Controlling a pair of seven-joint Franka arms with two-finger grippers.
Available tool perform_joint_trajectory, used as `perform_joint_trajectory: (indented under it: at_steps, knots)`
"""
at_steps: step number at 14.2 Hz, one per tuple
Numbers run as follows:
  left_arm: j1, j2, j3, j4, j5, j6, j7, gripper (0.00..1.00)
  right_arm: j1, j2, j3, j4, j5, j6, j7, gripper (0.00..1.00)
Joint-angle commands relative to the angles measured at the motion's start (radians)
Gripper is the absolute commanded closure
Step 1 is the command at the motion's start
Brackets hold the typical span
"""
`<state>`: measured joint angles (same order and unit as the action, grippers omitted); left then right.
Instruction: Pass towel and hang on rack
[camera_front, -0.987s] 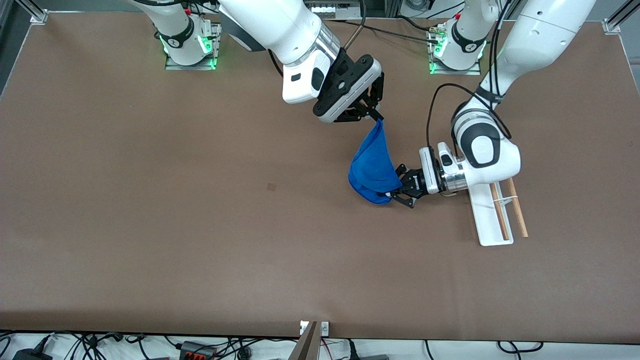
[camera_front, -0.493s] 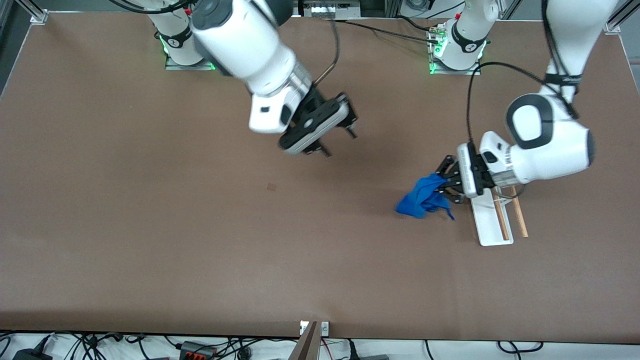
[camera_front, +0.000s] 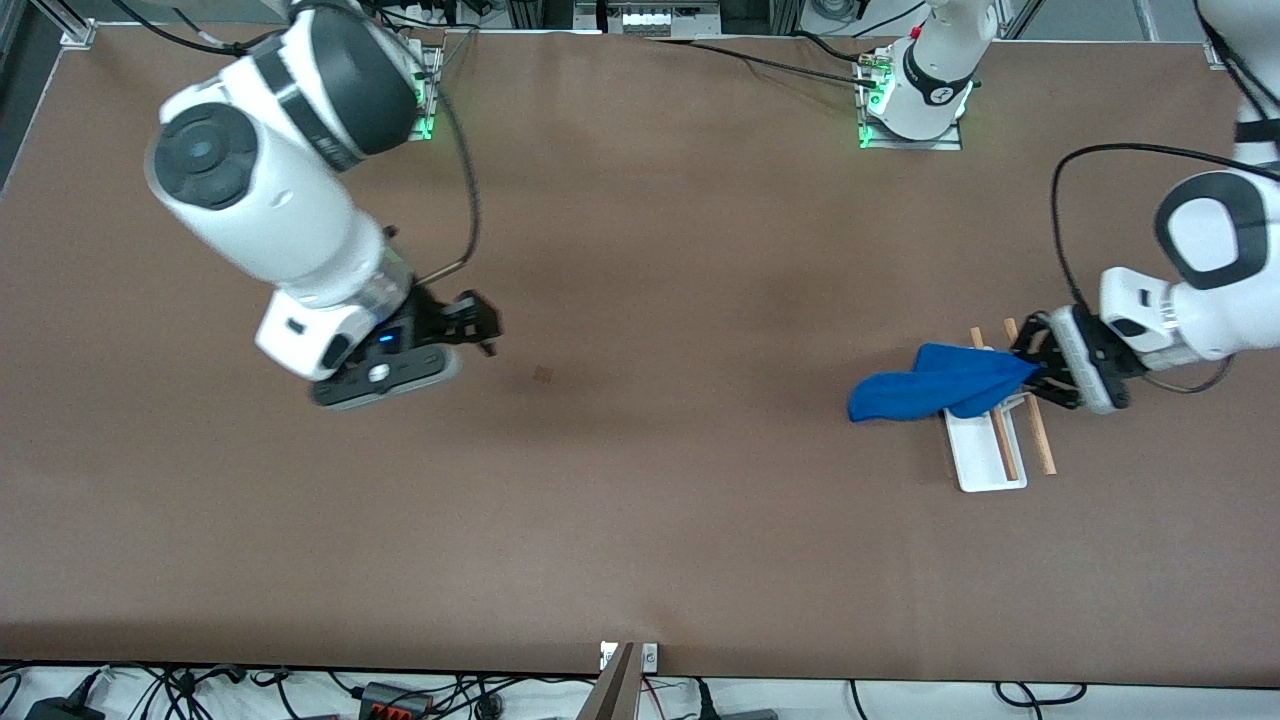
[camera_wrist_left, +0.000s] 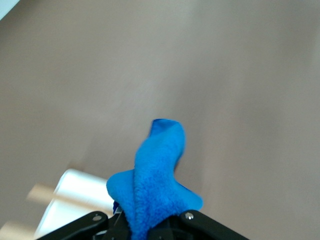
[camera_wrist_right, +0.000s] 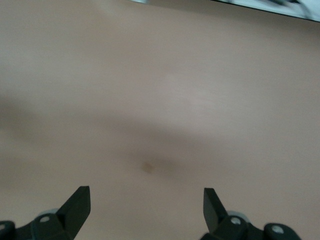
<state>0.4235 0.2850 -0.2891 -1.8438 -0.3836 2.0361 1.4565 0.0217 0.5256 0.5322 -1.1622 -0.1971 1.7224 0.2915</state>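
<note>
The rack (camera_front: 985, 440) stands on the bench (camera_front: 640, 520) toward the left arm's end. Over its farther part the left gripper (camera_front: 1035, 372) holds the towel (camera_front: 930, 392) — it drapes across the rods. The right gripper (camera_front: 478, 322) hangs over bare bench toward the right arm's end — well apart.

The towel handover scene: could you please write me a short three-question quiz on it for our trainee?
1. True or false: the left gripper is shut on the towel.
2. The towel is draped across which thing? A) the rack B) the right gripper C) the bare table only
3. Fill in: the right gripper's fingers are ____, over bare table toward the right arm's end.

Key: 1 true. 2 A: the towel crosses the end of the rack farther from the front camera, its free end hanging toward the table's middle. 3 open, holding nothing.
</note>
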Motion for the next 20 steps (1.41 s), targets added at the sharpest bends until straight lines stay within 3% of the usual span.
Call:
perform_joint_trajectory:
  at_steps: [1,3,7,12,14,15,16,17,20]
  knots:
    - [0.082,0.042,-0.009,0.112,0.068,-0.082,-0.024,1.00,-0.075,-0.039,0.009,-0.031,-0.024,-0.044,0.014,0.00]
    - [0.118,0.080,-0.010,0.150,0.118,-0.083,-0.021,1.00,-0.114,-0.045,-0.001,-0.030,-0.018,-0.063,0.000,0.00]
    - [0.170,0.223,-0.007,0.228,0.166,-0.068,-0.015,1.00,-0.085,-0.105,-0.246,-0.034,0.015,-0.067,-0.051,0.00]
    - [0.192,0.293,-0.007,0.229,0.166,0.002,-0.007,0.99,-0.048,-0.185,-0.481,-0.066,0.113,-0.121,-0.219,0.00]
    - [0.195,0.319,-0.007,0.229,0.155,0.006,-0.005,0.93,-0.029,-0.217,-0.552,-0.092,0.151,-0.121,-0.279,0.00]
    - [0.207,0.332,-0.007,0.229,0.152,0.007,-0.005,0.84,-0.028,-0.235,-0.557,-0.112,0.157,-0.121,-0.281,0.00]
    - [0.210,0.341,-0.007,0.230,0.152,0.009,-0.005,0.59,-0.028,-0.249,-0.558,-0.120,0.157,-0.122,-0.281,0.00]
    - [0.212,0.341,-0.007,0.232,0.157,0.009,-0.001,0.01,-0.029,-0.262,-0.557,-0.128,0.157,-0.124,-0.281,0.00]
    - [0.210,0.332,-0.007,0.262,0.161,-0.010,-0.008,0.00,-0.034,-0.302,-0.557,-0.165,0.157,-0.126,-0.288,0.00]
